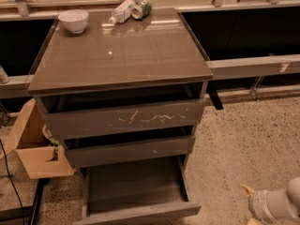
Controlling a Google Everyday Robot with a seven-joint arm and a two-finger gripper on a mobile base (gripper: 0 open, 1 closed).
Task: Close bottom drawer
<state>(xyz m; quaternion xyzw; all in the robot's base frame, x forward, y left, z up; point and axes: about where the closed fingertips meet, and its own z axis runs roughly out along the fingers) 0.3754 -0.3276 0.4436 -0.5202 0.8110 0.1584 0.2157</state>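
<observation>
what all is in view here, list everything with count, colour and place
drawer cabinet: 1, grey-brown with a glossy top, centre
bowl: 1, white, back left corner of the cabinet top
plastic bottle: 1, clear with a pale label, lying at the top's back edge
can: 1, green, lying right of the bottle
scratched drawer: 1, grey-brown, uppermost
speck-marked drawer: 1, grey-brown, middle
bottom drawer: 1, grey-brown, pulled far out
cardboard box: 1, tan, on the floor left of the cabinet
cable: 1, black, far left
gripper: 1, white-grey, bottom right corner, apart from the bottom drawer
</observation>
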